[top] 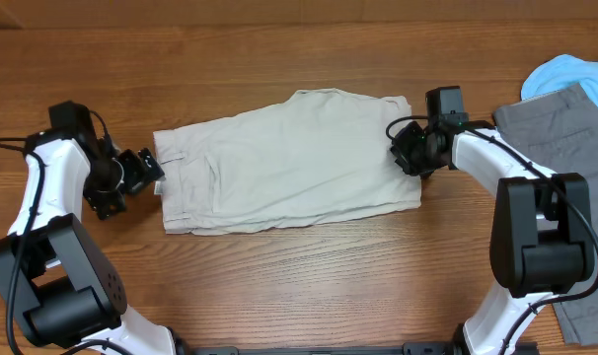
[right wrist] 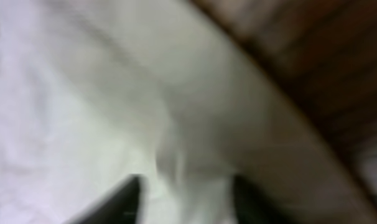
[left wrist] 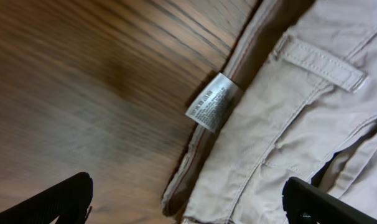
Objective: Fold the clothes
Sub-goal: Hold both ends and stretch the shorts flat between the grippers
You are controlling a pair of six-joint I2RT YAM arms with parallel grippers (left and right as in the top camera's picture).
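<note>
The beige shorts [top: 289, 163] lie flat in the middle of the wooden table [top: 299, 59], waistband to the left and leg hems to the right. They look already doubled over, one leg on the other, so the first fold seems made and the second, end to end, not yet begun.

The left gripper [top: 149, 177] sits at the left end of the shorts, just beside the waistband, and holds nothing. In the left wrist view its fingers [left wrist: 64, 199] are spread wide, with the waistband [left wrist: 195, 168], a small white label [left wrist: 212, 101] and a belt loop [left wrist: 322, 62] between and ahead of them.

The right gripper [top: 403, 150] is at the right end, over the hem edge. The right wrist view is blurred, but its fingers [right wrist: 117, 199] stand apart with pale cloth under and between them. It looks open rather than pinching. I cannot tell whether the tips touch the fabric.

A pair of grey shorts [top: 560, 108] and a light blue garment [top: 575, 71] wait at the far right, well apart from the beige pair.

By my reading, the step in hand is the pause between folds, with the shorts laid out and both grippers free at opposite ends. The next move calls for a firm pinch on all the layers at one end, at both corners if possible, then lifting that end and carrying it over the other end without dragging the lower layers askew. The thick waistband should be the easier edge to catch, while the thin hems may slip apart.
</note>
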